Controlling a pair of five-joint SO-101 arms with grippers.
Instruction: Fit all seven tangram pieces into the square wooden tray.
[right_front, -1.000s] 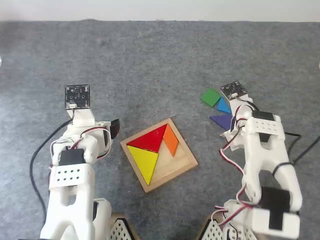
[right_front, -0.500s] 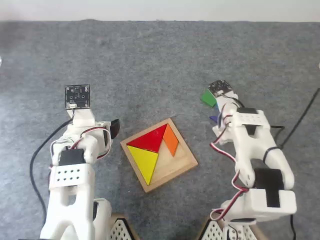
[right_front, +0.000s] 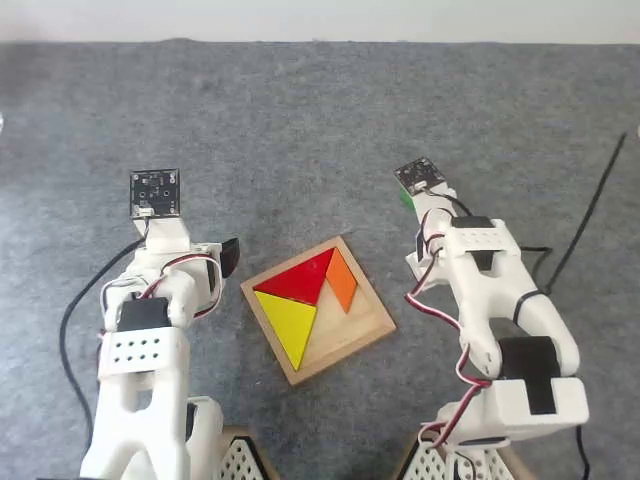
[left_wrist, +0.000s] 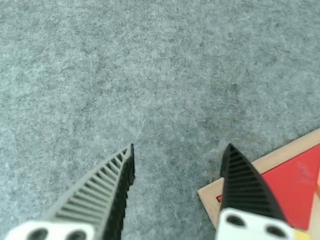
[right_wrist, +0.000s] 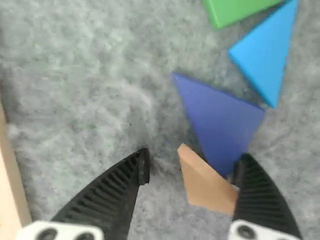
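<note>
Grey felt (right_front: 300, 120) spreads below a pale wall (right_front: 320, 20). At centre right, the right arm (right_front: 500, 290) overhangs loose pieces (right_wrist: 220, 120) beside the tray (right_front: 375, 322). The left gripper (left_wrist: 180, 148) and right gripper (right_wrist: 194, 162) gape wide.

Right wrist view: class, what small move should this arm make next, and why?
Probably shift slightly toward the tan piece, then close. The right gripper is open with its fingers either side of that piece, which lies off-centre beside the dark blue triangle, outside the wooden tray.
</note>
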